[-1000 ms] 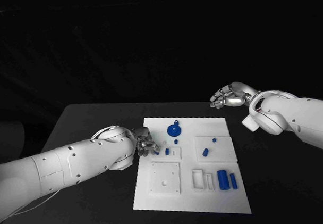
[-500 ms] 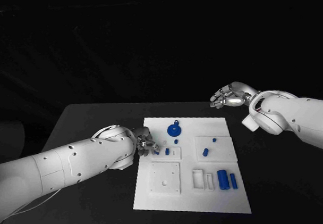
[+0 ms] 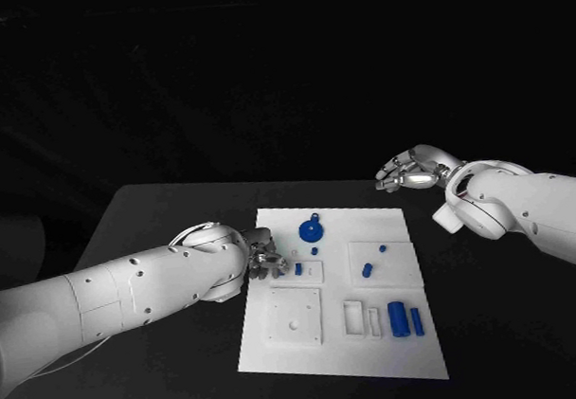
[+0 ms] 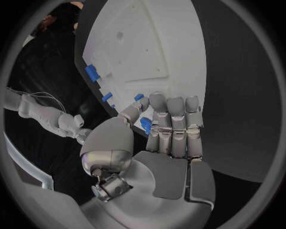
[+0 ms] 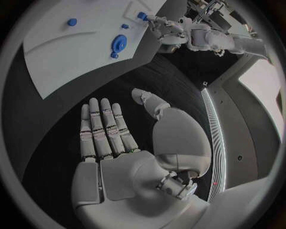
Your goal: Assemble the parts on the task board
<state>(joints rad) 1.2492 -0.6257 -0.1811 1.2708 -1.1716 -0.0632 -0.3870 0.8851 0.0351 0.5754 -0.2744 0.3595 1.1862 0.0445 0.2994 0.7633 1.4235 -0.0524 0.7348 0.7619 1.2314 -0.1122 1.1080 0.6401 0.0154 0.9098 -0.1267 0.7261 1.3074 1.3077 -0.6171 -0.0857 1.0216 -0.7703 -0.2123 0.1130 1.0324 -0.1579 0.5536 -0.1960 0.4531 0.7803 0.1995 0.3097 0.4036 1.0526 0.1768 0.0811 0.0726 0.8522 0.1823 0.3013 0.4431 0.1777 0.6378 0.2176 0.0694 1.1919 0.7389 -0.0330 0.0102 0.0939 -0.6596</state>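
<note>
The white task board (image 3: 333, 347) lies in the middle of the black table. My left hand (image 3: 258, 257) is at its left edge and pinches a small blue part (image 4: 145, 125) between thumb and fingers over a small raised block (image 3: 309, 273). From the right wrist, the same blue part (image 5: 142, 15) shows at the left hand's fingertips (image 5: 156, 20). A round blue part (image 3: 310, 230) lies towards the far edge. Two blue cylinders (image 3: 398, 318) lie near the right front. My right hand (image 3: 409, 169) hovers beyond the board's far right corner, its fingers (image 5: 104, 126) half curled, holding nothing.
More small blue parts (image 3: 366, 270) sit on the board's right half. A square recessed plate (image 3: 294, 319) and two narrow slots (image 3: 361, 318) take up the near half. Black table (image 3: 167, 230) surrounds the board.
My left arm has edged slightly towards the board; the hand stays at the small block. The right hand has not moved.
</note>
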